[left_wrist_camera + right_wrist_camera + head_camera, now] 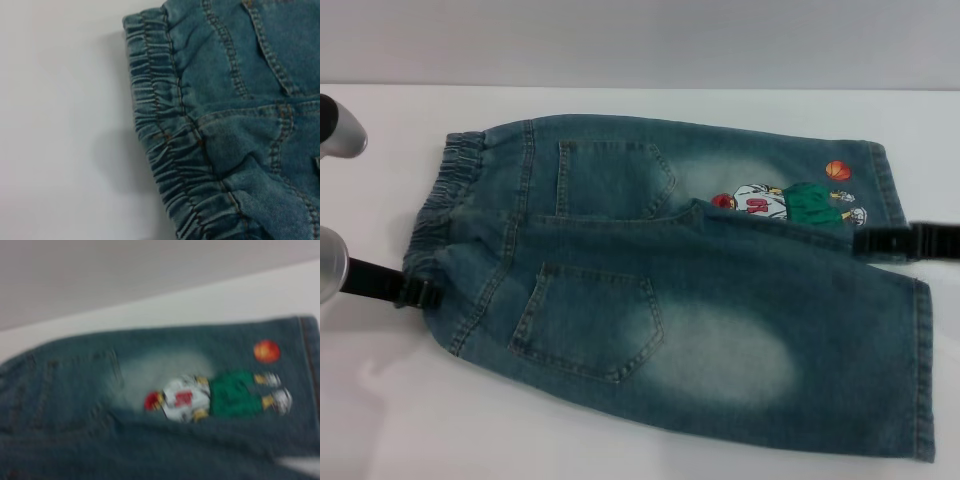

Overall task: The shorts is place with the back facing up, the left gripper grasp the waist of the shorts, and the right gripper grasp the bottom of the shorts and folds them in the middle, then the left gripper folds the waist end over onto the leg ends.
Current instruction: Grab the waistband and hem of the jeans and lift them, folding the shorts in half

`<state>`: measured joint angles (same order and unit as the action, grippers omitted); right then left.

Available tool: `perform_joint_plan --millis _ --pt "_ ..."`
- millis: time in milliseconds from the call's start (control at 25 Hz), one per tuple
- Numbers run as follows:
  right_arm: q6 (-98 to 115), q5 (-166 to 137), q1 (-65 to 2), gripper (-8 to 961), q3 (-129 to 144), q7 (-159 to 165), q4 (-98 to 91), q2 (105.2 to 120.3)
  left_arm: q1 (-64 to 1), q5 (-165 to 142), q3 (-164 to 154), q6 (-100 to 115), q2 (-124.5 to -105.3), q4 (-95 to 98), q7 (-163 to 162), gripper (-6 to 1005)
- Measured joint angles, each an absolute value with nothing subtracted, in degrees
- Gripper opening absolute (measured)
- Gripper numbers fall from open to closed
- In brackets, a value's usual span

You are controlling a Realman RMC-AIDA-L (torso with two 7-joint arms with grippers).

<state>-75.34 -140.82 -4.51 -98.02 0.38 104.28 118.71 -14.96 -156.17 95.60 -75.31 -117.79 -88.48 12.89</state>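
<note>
Shorts (700, 290) lie back up across the table (380, 400), waist (445, 210) at 9 o'clock, hems (910, 330) at 3. Left gripper (415, 292) is closing on the waist; right gripper (880, 241) is open above the hems. Lengthwise fold is in hand. Next: carry one leg onto the other.

No readable text or numbers; only a blurred red mark on the shorts' (700, 300) cartoon print (775, 203).

left arm (332, 262): rounded silver-white cylinder, glossy
second silver segment (342, 128): grey-silver rounded end, darker rim
left gripper (415, 292): flat black bar, black claw tip
right gripper (868, 241): black claw, long black bar behind
</note>
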Motion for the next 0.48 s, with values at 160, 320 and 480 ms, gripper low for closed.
perform_joint_plan --millis 160,320,480 --pt "-77.88 -142.62 -2.54 797 -97.42 1.43 103.08 118.86 -14.74 -156.20 95.63 -75.88 -117.85 -89.75 12.70 408" --pt "-79.38 -144.13 -0.65 795 -96.56 1.89 101.35 118.93 -15.10 -156.20 95.63 -75.74 -117.86 -89.33 12.73 377" --pt "-79.68 -144.36 0.73 795 -94.84 2.78 101.30 119.00 -15.56 -156.19 95.61 -75.61 -117.86 -89.08 12.95 328"
